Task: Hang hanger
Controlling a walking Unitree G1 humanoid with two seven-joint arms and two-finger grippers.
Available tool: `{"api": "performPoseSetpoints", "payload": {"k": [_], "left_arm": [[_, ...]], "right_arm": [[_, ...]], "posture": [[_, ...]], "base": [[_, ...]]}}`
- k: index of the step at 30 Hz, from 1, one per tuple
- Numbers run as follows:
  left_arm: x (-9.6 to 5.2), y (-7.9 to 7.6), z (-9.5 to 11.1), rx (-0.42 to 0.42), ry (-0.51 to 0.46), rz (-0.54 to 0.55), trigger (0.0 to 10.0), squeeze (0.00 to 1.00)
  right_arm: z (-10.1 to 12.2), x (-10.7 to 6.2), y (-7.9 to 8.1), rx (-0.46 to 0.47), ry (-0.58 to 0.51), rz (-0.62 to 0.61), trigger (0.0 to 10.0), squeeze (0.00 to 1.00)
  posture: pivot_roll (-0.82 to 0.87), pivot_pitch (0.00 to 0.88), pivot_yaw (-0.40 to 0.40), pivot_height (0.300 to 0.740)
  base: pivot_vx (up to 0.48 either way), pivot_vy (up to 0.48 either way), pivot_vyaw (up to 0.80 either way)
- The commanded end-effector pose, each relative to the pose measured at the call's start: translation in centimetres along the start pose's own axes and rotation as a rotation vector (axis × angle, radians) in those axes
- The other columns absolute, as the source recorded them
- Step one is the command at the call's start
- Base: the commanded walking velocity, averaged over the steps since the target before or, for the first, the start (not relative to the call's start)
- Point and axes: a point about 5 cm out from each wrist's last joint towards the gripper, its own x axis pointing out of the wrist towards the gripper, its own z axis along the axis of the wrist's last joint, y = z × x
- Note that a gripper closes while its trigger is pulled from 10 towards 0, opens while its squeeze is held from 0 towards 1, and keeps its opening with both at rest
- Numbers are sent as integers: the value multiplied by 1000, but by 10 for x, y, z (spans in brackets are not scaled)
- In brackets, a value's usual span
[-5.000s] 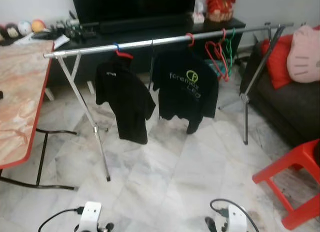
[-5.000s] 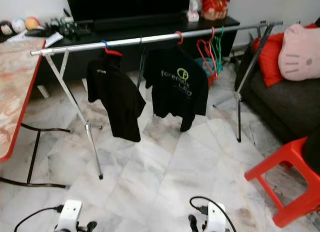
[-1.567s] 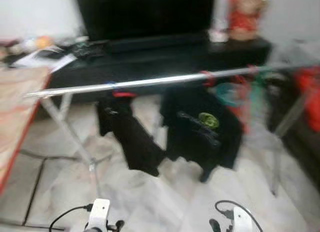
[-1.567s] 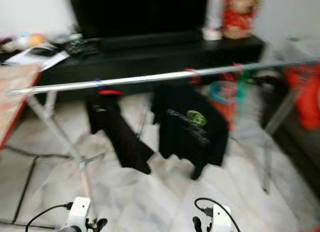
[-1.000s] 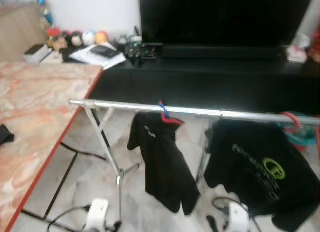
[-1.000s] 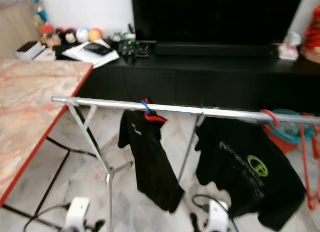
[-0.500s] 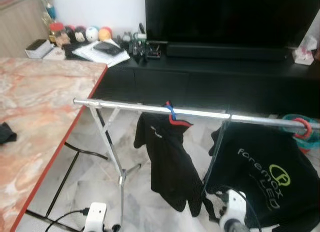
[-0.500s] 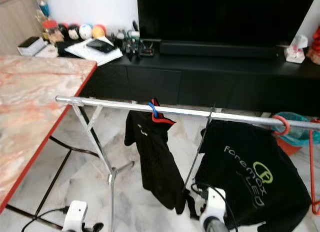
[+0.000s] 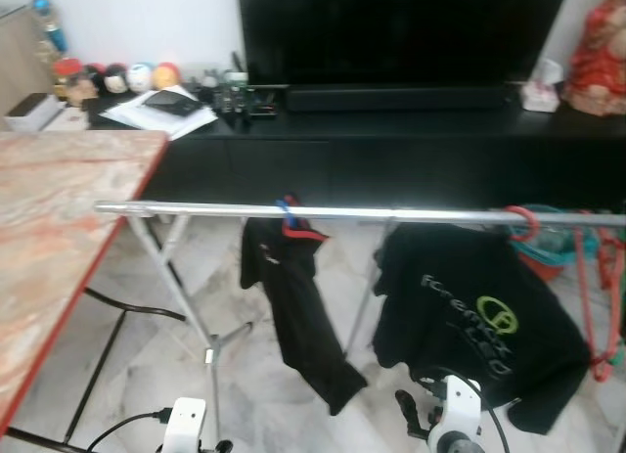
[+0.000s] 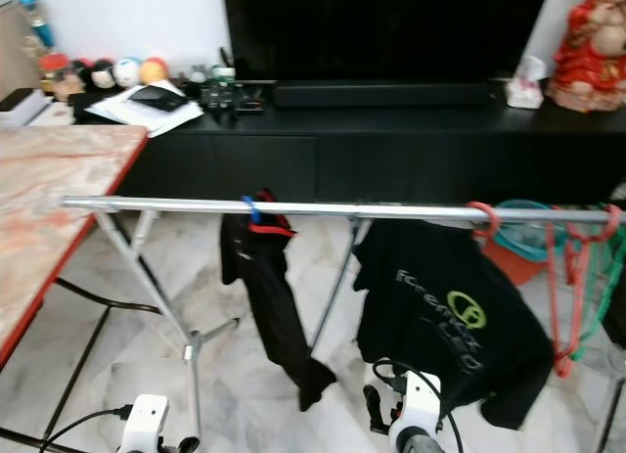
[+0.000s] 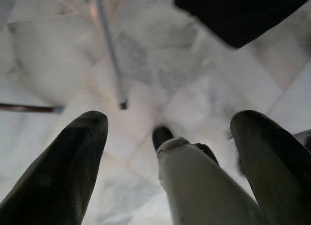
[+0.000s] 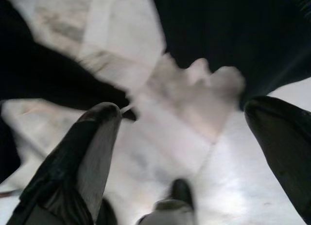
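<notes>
Rail: a silver clothes rail [image 9: 391, 214] spans the room in front of the black TV cabinet [image 9: 391, 159], well above the marble floor [image 9: 117, 365].
Hangers on the rail: a red-and-blue hanger [image 9: 290, 221] carries a plain black shirt [image 9: 293, 306]; further right along the rail a red hanger [image 9: 521, 223] carries a black shirt with a green logo [image 9: 469, 326]; empty red and green hangers [image 10: 577, 277] dangle near the rail's right end.
Left gripper [image 11: 165, 157]: fingers spread wide, nothing between them, pointing down at the floor beside the rail's leg [image 11: 107, 50].
Right gripper [image 12: 189, 152]: fingers also spread and empty, low beneath the rail, facing the hem of the logo shirt.
Task's thing: neither gripper holds a hanger; the only hangers I see are those already on the rail.
Risk: the right arm sits close under the logo shirt, so lifting it could snag the cloth and drag that hanger along or off the rail. The rack's splayed leg is near the left side, so a step forward could knock it.
Change from earlier: before, the rack stood farther off with a red stool and a sofa in sight; the camera has closed in and swung left, bringing the marble-topped table [image 9: 49, 238] and cabinet clutter forward. Over the last half second the right arm has risen and shifted, staying near the logo shirt.
</notes>
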Motion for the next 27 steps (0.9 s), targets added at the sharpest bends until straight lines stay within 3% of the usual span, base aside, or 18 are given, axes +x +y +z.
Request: {"api": "performPoseSetpoints", "payload": {"k": [1, 9, 21, 24, 27], "left_arm": [[-3, 7, -8, 16, 23, 21, 10000, 0], [-3, 7, -7, 17, 22, 21, 10000, 0], [-3, 8, -8, 15, 26, 18, 10000, 0], [-3, 7, -10, 18, 31, 15, 10000, 0], [-3, 7, -10, 19, 32, 14, 10000, 0]], "right_arm": [[4, 2, 6, 11, -21, 14, 10000, 0], [5, 2, 6, 11, -24, 15, 10000, 0], [12, 4, 10, -10, -55, 34, 10000, 0], [29, 7, 22, -46, -146, 91, 10000, 0], [32, 8, 24, -56, -162, 105, 10000, 0]], "posture": [[-41, 0, 19, 740], [-41, 0, 19, 740], [-41, 0, 19, 740], [-49, 0, 22, 740], [-49, 0, 22, 740]], "base": [[0, -454, 0], [0, -454, 0], [0, 0, 0], [0, 0, 0], [0, 0, 0]]}}
